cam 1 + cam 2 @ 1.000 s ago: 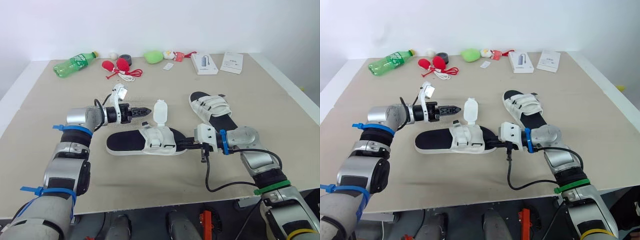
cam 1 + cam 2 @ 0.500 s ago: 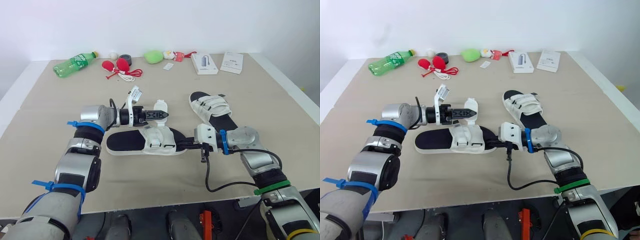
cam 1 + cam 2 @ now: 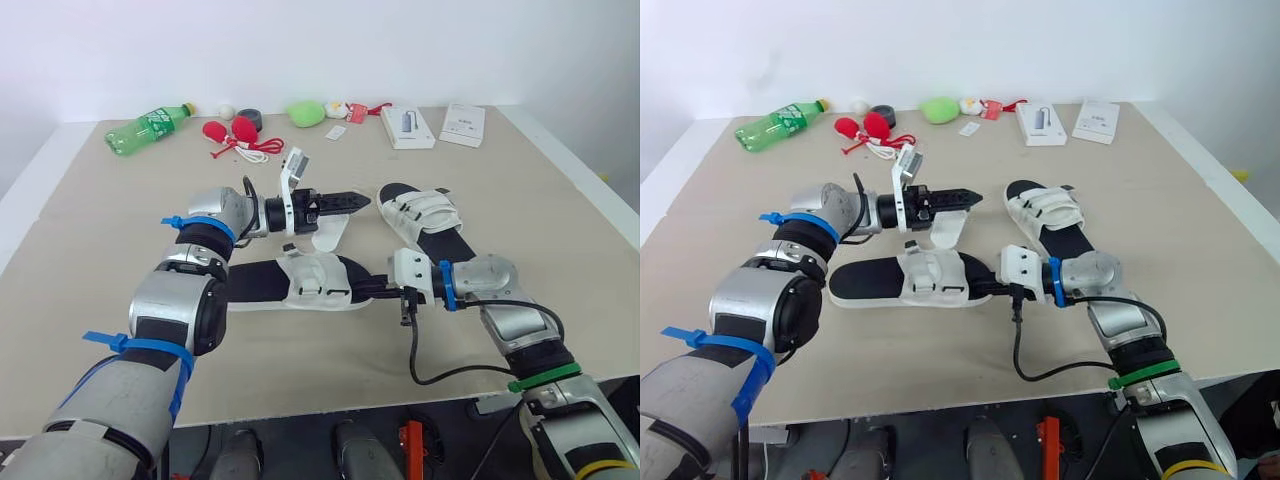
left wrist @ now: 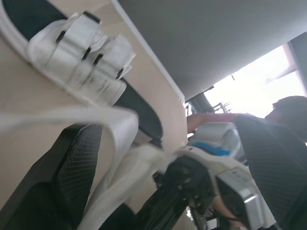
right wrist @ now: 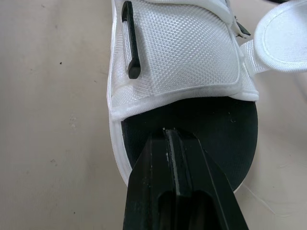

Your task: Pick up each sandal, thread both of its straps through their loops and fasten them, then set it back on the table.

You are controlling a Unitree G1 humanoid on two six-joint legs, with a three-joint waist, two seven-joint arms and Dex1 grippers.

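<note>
The near sandal [image 3: 262, 282], black sole with white straps, lies flat mid-table. Its loose strap [image 3: 326, 233] leans right from the upper, and its top meets my left gripper [image 3: 362, 199], which hovers above and looks shut on it. In the left wrist view the strap [image 4: 120, 143] curls across a meshed fingertip [image 4: 76, 158]. My right gripper [image 3: 372, 290] is shut, its tip resting on the sandal's toe. The second sandal [image 3: 425, 222], both straps lying across its upper, sits just right of the left gripper.
Along the far edge lie a green bottle [image 3: 145, 125], red objects with a cord [image 3: 232, 130], a green lump [image 3: 307, 112] and two white boxes [image 3: 408, 127] [image 3: 464, 124]. A person [image 4: 288, 110] shows beyond the table.
My left gripper has travelled right and slightly away, reaching the strap. The strap, upright before, now leans right under it. The right arm has not moved.
</note>
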